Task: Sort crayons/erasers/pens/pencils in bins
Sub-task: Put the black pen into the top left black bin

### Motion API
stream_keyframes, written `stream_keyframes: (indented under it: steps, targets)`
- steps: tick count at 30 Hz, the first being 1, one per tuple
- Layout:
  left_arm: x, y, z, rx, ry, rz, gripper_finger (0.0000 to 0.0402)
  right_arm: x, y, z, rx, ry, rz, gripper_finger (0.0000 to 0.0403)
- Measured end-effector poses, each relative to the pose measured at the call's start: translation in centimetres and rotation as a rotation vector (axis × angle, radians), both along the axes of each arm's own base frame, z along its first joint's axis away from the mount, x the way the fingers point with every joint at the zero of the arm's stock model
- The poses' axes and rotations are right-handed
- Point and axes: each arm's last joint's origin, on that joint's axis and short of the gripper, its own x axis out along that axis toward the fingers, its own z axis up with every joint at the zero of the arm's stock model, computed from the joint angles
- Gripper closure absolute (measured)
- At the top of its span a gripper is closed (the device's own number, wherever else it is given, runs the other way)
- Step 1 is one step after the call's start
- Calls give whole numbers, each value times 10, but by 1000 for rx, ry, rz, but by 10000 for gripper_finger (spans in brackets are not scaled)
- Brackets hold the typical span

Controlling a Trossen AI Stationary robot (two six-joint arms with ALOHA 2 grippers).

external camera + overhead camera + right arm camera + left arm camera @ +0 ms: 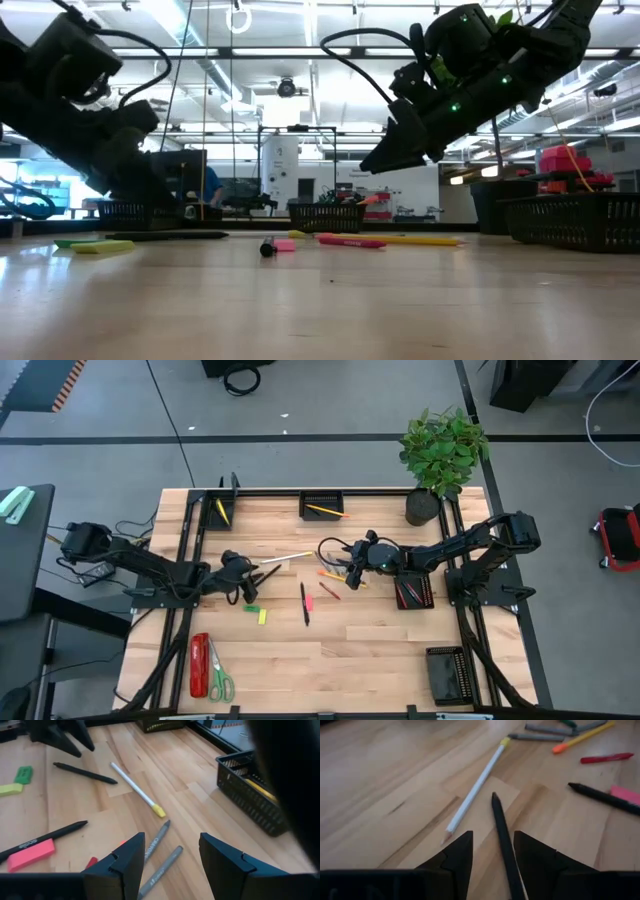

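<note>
Red stapler (199,664), green scissors (220,681), potted plant (440,455)

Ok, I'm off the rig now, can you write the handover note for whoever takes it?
Left pincer: open, low over the table, straddling a black pen, not closed on it yet.
Right pincer: open, empty, hovering above two grey pens.
Done: yellow pencils lie in the back-left bin and the back-centre bin; red crayons are in the right bin.
Left: I see nothing in the front-right bin. Loose on the table: the pens, a white stick, a few crayons, and green, yellow and pink erasers.
</note>
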Motion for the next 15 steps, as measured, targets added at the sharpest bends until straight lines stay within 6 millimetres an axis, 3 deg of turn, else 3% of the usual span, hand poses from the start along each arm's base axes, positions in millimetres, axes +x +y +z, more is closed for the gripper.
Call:
stream_keyframes:
  steps: [6, 15]
  targets:
    - [2, -10, -4, 21, -1, -46, 253, 0, -1, 0, 2, -5, -25, 210]
    - [16, -21, -27, 82, 99, -5, 253, 0, -1, 0, 1, -3, -28, 210]
